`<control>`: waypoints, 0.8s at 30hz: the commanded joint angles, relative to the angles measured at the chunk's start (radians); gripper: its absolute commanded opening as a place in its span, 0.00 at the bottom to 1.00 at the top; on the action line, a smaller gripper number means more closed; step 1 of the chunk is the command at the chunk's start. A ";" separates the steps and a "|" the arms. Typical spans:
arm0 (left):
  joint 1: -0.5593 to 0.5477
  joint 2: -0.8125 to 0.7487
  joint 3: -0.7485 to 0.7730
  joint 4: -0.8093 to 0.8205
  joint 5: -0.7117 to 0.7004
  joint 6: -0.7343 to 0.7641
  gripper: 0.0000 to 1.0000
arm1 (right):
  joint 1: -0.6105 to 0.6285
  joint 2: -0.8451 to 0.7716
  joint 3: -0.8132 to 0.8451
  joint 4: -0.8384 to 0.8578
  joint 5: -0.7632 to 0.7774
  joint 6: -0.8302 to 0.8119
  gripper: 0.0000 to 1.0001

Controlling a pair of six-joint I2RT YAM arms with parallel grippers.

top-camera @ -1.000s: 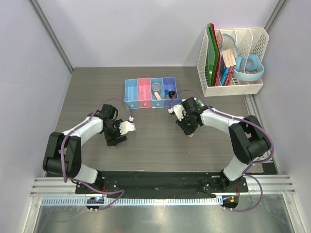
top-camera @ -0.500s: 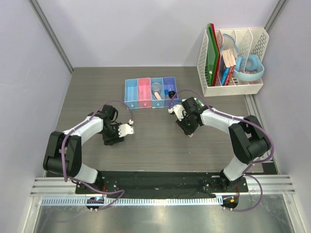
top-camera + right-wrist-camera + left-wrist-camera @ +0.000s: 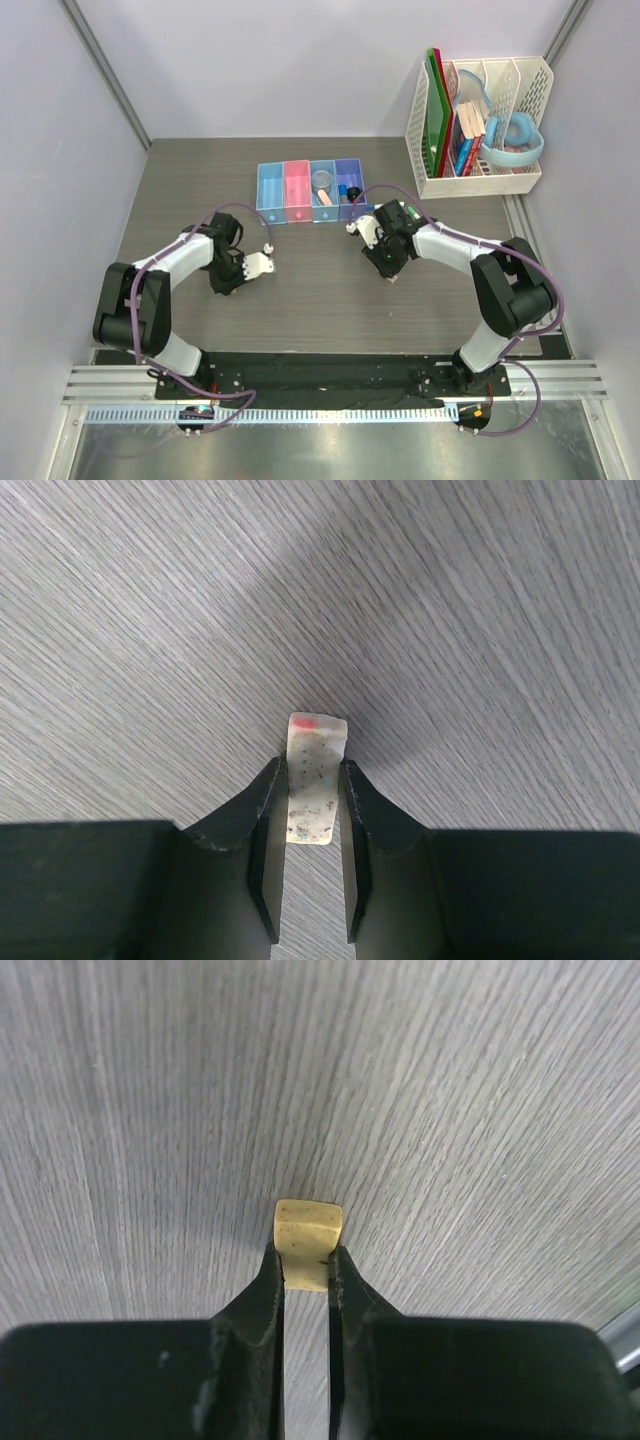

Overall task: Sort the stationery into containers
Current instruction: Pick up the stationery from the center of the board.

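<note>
Table (image 3: 320,310): grey wood-grain top, carries everything; a dropped item would land on open surface, and a hard drop near its edges could send a small piece off it. File rack (image 3: 530,90): white, perforated, far right corner; not part of the sort, and a wide swing of the right arm could clip it. Containers (image 3: 297,217): four joined translucent bins in a row near the middle of the far edge, several already holding items. Being light, they could slide or tip if a finger catches a rim during a low approach, and the narrow compartments make it easy to drop an item into the wrong one. Right gripper (image 3: 311,768): right of centre, just in front of the violet-blue end bin, jaws closed on a speckled white eraser (image 3: 316,742). The eraser juts out past the tips, so it could pivot or slip on a fast move. Left gripper (image 3: 305,1258): left of centre, low over the table, jaws pinched on the near end of a yellow piece (image 3: 308,1232). Most of the piece sits beyond the tips, so the hold looks shallow, and I cannot tell whether it has left the surface. Judged risk: it squirts out on lift, or the two arms crowd each other at the bins.
</note>
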 commanded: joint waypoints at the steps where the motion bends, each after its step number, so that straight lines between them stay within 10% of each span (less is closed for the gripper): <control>1: 0.009 -0.029 0.094 0.005 0.157 -0.099 0.00 | 0.004 -0.045 0.040 -0.014 -0.036 0.009 0.08; 14: 0.002 -0.069 0.350 0.374 0.400 -0.537 0.00 | 0.002 -0.179 0.203 0.037 -0.039 -0.002 0.08; 24: -0.103 0.291 0.659 0.594 0.257 -0.680 0.00 | 0.001 -0.139 0.310 0.013 0.003 -0.031 0.08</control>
